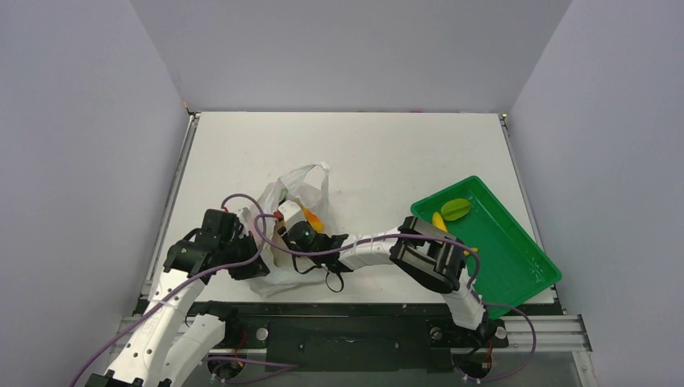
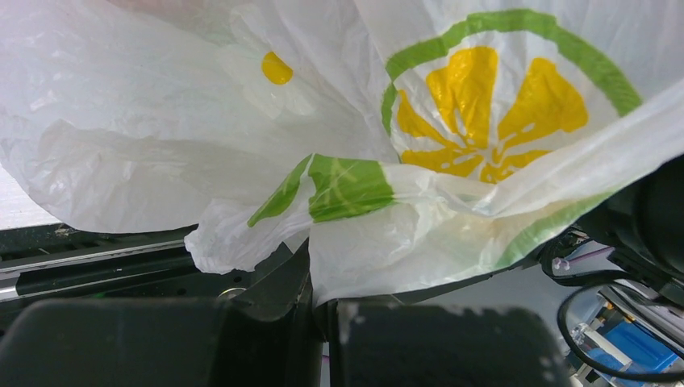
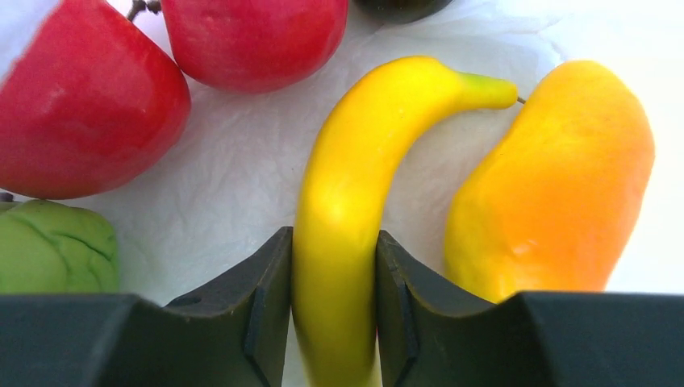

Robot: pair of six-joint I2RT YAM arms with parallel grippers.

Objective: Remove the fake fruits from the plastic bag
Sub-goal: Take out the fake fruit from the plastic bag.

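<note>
The plastic bag [image 1: 297, 184] lies crumpled left of centre, its white film printed with green and yellow [image 2: 161, 145]. My left gripper [image 2: 319, 282] is shut on the bag's lower edge, near the table's front [image 1: 255, 258]. My right gripper [image 1: 300, 235] reaches into the bag's mouth. Inside, it [image 3: 334, 242] is shut on a yellow banana [image 3: 363, 137], one finger on each side. Around it on the white film lie an orange-yellow mango [image 3: 556, 177], two red apples [image 3: 81, 121] [image 3: 254, 36], a green fruit [image 3: 52, 246] and a dark piece [image 3: 399, 6].
A green rectangular tray [image 1: 516, 262] sits tilted at the right front of the table, holding a green starfruit [image 1: 456, 209] and a yellow banana [image 1: 439, 221]. Purple cables loop over both arms. Grey walls enclose the white table.
</note>
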